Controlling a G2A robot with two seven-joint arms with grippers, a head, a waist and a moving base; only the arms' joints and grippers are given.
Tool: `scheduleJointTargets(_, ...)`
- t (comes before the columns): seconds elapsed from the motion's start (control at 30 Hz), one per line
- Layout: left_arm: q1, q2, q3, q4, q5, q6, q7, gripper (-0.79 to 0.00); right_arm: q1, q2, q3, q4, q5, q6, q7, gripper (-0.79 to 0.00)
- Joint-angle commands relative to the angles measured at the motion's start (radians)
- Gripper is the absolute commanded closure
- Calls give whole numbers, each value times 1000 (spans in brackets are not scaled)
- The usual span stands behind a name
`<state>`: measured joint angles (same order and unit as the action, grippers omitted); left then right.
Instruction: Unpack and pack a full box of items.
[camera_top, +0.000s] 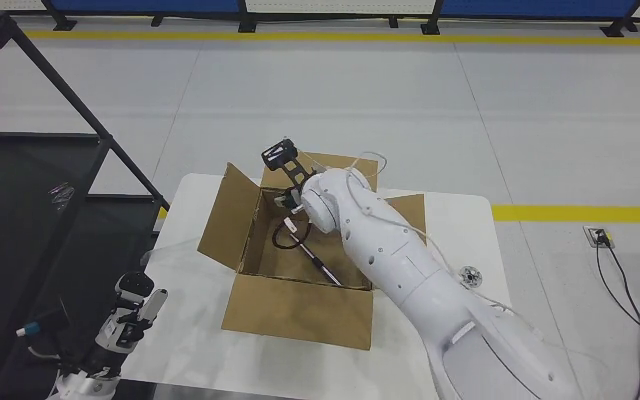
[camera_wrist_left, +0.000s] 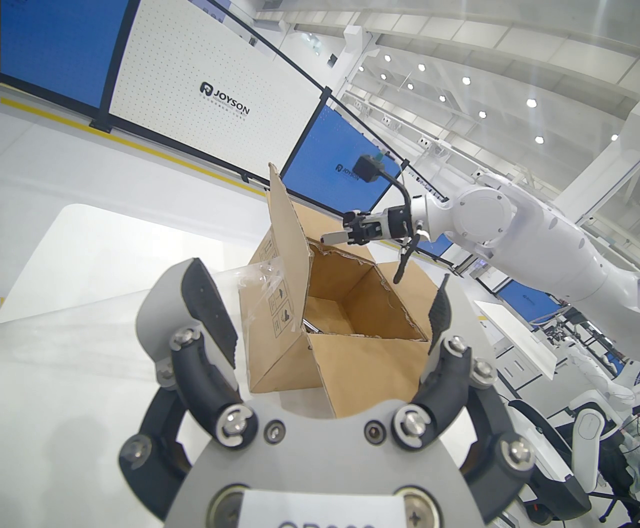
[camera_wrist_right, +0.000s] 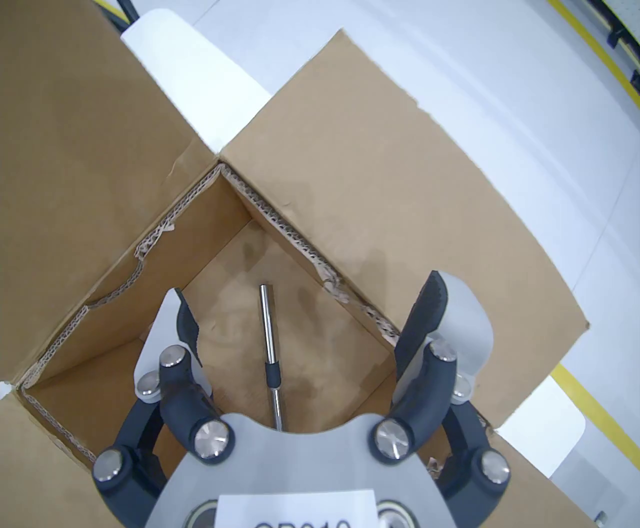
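An open cardboard box stands on the white table with its flaps spread outward. On its floor lies a thin metal rod with a black band, also visible from above as the rod. My right gripper hangs open over the box's inside, directly above the rod and not touching it. The left wrist view has the right gripper just above the box rim. My left gripper is open and holds nothing; it sits low at the table's near left corner, away from the box.
A black metal frame stands left of the table. A small round object lies on the table to the right of the box. Clear plastic film clings to the box's outer side.
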<state>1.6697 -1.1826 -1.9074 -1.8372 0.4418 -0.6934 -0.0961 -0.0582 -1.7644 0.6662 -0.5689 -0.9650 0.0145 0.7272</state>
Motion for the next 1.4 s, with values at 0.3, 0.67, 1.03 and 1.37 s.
scheduleJointTargets(0.3,0,0,0,0,0,0,0,-785,-581,258,479,-1066,-333,5,305,-785)
scheduleJointTargets(0.67,0,0,0,0,0,0,0,-785,-761,304,751,-1300,-621,172,591,-785)
scheduleJointTargets(1.03,0,0,0,0,0,0,0,-785,-775,323,948,-1104,-656,183,809,-785)
scheduleJointTargets(1.37,0,0,0,0,0,0,0,-785,-813,330,1056,-881,-436,168,660,-785)
